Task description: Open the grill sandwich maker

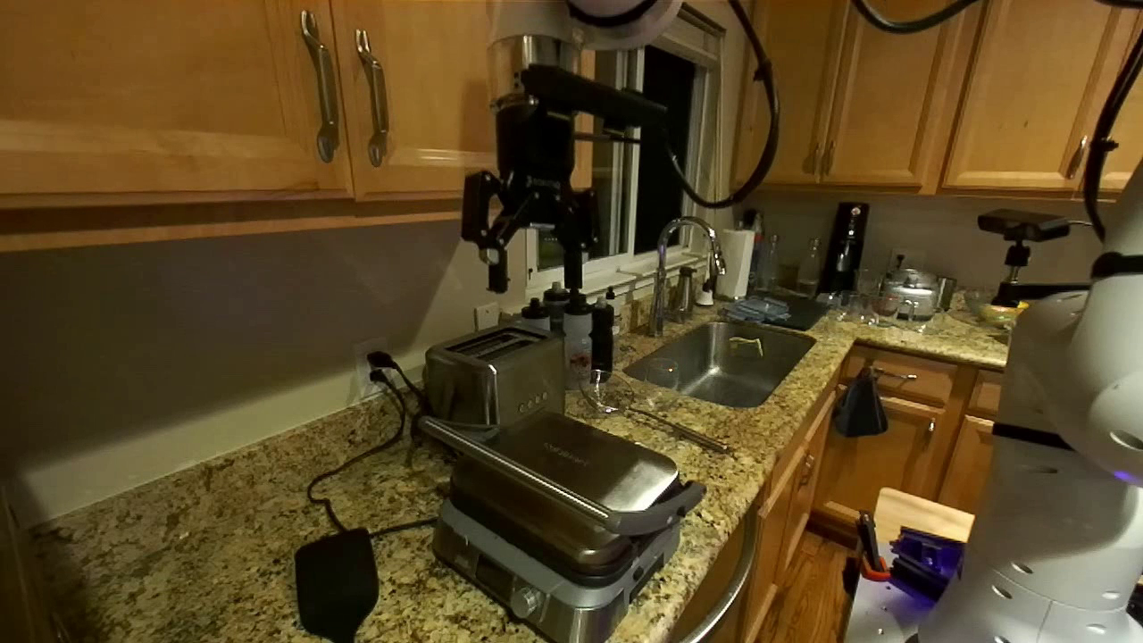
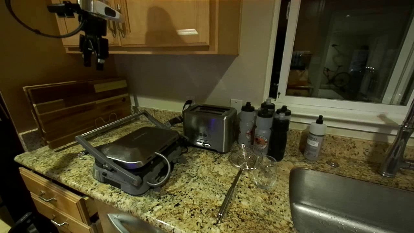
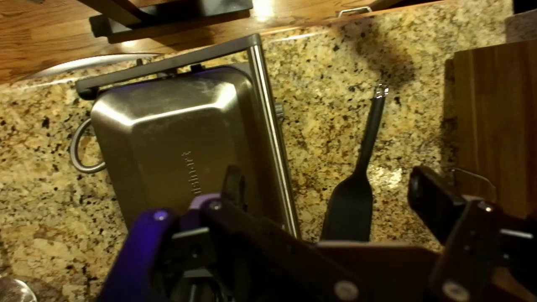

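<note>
The grill sandwich maker (image 1: 580, 460) is a low brushed-steel clamshell on the granite counter; it also shows in an exterior view (image 2: 142, 142) and in the wrist view (image 3: 168, 138). Its lid is shut, so the grill plates are hidden. Its bar handle (image 1: 527, 478) runs along the front of the lid, and also shows in the wrist view (image 3: 275, 138). My gripper (image 1: 536, 272) is high above the counter, apart from the appliance, pointing down. In the wrist view its fingers (image 3: 331, 184) are wide apart with nothing between them, one over the lid and one beyond the handle.
A steel toaster (image 2: 210, 129) stands behind the grill, with several bottles (image 2: 263, 129) and glasses (image 2: 265, 171) beside it. A black spatula (image 3: 352, 201) lies before the grill. A wooden board (image 2: 77, 110) leans at the counter's end. Cabinets (image 1: 179, 98) hang above; a sink (image 1: 714, 366) lies beyond.
</note>
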Action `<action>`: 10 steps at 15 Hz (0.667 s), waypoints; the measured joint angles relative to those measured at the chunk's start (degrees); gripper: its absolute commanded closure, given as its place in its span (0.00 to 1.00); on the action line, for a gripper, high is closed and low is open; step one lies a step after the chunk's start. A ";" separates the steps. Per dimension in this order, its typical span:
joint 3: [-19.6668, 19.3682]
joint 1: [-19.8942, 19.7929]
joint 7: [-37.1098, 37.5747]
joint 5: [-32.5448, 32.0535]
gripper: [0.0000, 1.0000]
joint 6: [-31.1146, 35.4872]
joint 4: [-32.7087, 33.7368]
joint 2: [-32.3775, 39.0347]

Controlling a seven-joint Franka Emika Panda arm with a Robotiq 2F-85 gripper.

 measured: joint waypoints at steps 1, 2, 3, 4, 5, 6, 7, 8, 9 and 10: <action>0.30 0.00 0.25 -2.37 0.00 0.66 -0.06 1.16; 0.67 0.02 0.60 -4.42 0.00 1.81 -0.21 2.43; 1.03 0.09 0.94 -6.07 0.00 3.13 -0.41 3.71; 1.38 0.24 1.27 -7.47 0.00 4.55 -0.69 5.06; 1.68 0.47 1.50 -8.51 0.00 6.18 -1.03 6.36; 1.91 0.78 1.90 -9.30 0.00 8.08 -1.38 7.63; 2.07 1.17 2.41 -9.84 0.00 10.11 -1.81 8.79; 2.15 1.54 3.04 -10.17 0.00 11.90 -2.28 9.74; 2.16 1.93 3.62 -10.35 0.00 13.30 -2.68 10.48; 2.15 2.23 3.96 -10.36 0.00 14.45 -3.10 11.07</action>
